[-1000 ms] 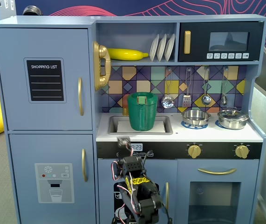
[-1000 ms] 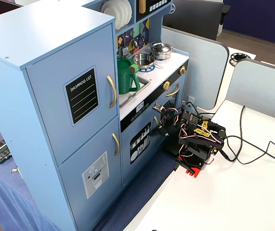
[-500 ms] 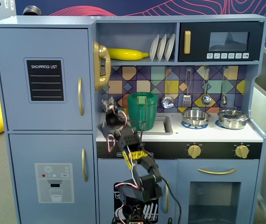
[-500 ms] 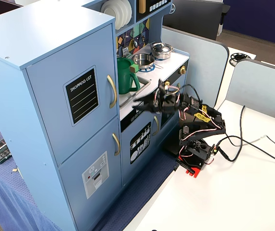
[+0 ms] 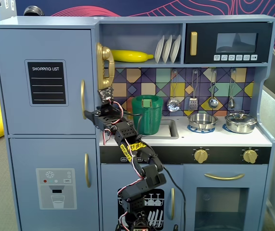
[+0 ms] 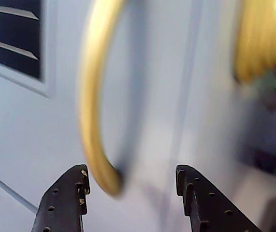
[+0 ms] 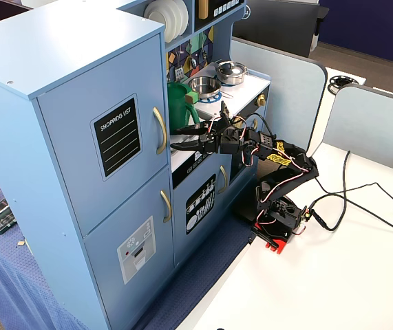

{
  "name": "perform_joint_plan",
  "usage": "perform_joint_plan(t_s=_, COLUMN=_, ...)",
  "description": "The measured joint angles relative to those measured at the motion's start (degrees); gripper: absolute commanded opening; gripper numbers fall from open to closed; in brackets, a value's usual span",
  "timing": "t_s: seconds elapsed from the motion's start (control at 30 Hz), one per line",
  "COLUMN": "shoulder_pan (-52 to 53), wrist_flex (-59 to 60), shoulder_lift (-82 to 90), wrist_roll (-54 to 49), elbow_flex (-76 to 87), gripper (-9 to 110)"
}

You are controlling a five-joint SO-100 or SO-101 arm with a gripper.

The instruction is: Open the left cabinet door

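Observation:
The left cabinet door [image 5: 41, 48] is blue-grey with a black "SHOPPING LIST" panel [image 5: 46, 82] and a vertical gold handle [image 5: 83, 99]. It stands shut in both fixed views; it also shows in the other fixed view [image 7: 79, 103]. My black gripper [image 5: 88, 115] is at the handle's lower end. In the wrist view the gripper [image 6: 133, 181] is open. The handle's lower end [image 6: 106, 176] lies between the fingers, close to the left finger [image 6: 65, 200] and apart from the right finger [image 6: 203, 200]. In the side fixed view the gripper [image 7: 177, 137] reaches just beside the handle [image 7: 160, 130].
Below is the door with a white dispenser panel [image 5: 55, 187]. A green pitcher [image 5: 147, 114] stands in the sink beside the arm, with a gold toy phone [image 5: 105, 67] above. Pots [image 5: 202, 120] sit on the stove. Cables [image 7: 361, 199] lie on the white table.

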Motion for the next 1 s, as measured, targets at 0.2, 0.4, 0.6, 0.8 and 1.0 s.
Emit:
perform_joint_plan(t_s=0.2, shoulder_pan=-2.1, wrist_flex=-0.6, shoulder_lift=-4.3, wrist_roll=-1.0, elbow_flex=-4.5, gripper=15)
perform_joint_plan(t_s=0.4, shoulder_pan=-5.4, wrist_flex=-2.6, shoulder_lift=-8.3, wrist_roll=-2.1, elbow_flex=-7.6, gripper=14)
perform_joint_plan(t_s=0.6, shoulder_pan=-10.2, wrist_flex=-2.1, shoulder_lift=-9.1, wrist_roll=-4.2, elbow_flex=-8.5, gripper=14)
perform_joint_plan(t_s=0.8, shoulder_pan=-15.5, wrist_flex=2.7, shoulder_lift=-4.7, wrist_roll=-6.3, elbow_flex=-8.5, gripper=9)
perform_joint_plan(t_s=1.0, shoulder_pan=-21.3, wrist_flex=10.8, shoulder_lift=4.1, wrist_roll=-7.1, elbow_flex=-7.9, gripper=10)
